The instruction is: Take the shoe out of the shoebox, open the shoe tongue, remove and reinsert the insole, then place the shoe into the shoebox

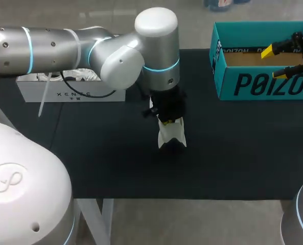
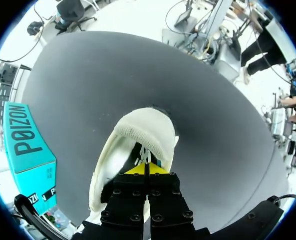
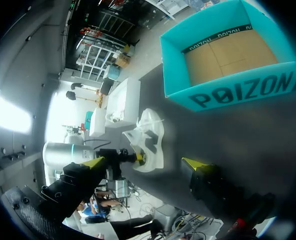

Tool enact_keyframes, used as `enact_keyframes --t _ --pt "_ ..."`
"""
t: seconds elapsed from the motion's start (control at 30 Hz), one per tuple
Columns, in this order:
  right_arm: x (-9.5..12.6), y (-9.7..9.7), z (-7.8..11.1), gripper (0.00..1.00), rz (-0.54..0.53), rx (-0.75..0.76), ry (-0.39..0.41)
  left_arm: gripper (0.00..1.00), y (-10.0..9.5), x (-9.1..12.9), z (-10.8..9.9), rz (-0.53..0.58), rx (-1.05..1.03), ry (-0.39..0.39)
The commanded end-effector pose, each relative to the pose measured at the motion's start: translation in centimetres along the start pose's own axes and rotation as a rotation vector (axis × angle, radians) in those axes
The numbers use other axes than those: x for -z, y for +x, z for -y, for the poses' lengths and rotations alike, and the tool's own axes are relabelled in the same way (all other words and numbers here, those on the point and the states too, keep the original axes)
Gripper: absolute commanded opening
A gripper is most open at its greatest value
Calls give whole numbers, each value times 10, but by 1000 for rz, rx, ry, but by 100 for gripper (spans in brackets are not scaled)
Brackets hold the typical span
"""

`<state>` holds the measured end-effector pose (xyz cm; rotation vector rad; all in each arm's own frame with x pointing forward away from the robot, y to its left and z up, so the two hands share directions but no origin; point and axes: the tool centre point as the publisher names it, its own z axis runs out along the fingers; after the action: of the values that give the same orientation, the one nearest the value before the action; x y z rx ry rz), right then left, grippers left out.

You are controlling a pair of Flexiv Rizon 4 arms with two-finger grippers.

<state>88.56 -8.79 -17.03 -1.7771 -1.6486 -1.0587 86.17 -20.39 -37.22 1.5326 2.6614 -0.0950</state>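
A white shoe (image 1: 172, 137) lies on the black table mat, near the middle. My left gripper (image 1: 167, 120) comes down on it from above. In the left wrist view the left gripper (image 2: 147, 169) is shut at the shoe's (image 2: 147, 131) opening, pinching something thin and white; whether this is tongue or lace I cannot tell. The teal shoebox (image 1: 253, 84) stands open and empty at the back right. My right gripper (image 1: 274, 62) hangs open over the box's right part with nothing in it. From the right wrist, the shoe (image 3: 152, 131) and the shoebox (image 3: 237, 95) lie ahead of the right gripper (image 3: 144, 163).
A white box (image 1: 69, 92) with cables and white things in it stands at the back left, under my left arm. The black mat (image 1: 243, 153) covers the table up to its front edge.
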Motion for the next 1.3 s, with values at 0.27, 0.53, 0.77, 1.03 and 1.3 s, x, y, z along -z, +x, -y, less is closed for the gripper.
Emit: enact_keyframes --t 0.27,0.53,0.77,1.03,1.3 --pt "0 0 0 100 3 0 0 0 2 -45 1 -79 25 0" --pt "0 0 0 100 3 0 0 0 -5 -60 3 -31 56 21" --pt "0 0 0 100 3 0 0 0 -14 -64 1 58 102 106" --pt "0 0 0 100 3 0 0 0 -17 -36 3 39 58 61" --pt "0 0 0 100 3 0 0 0 -19 5 -9 2 15 -93"
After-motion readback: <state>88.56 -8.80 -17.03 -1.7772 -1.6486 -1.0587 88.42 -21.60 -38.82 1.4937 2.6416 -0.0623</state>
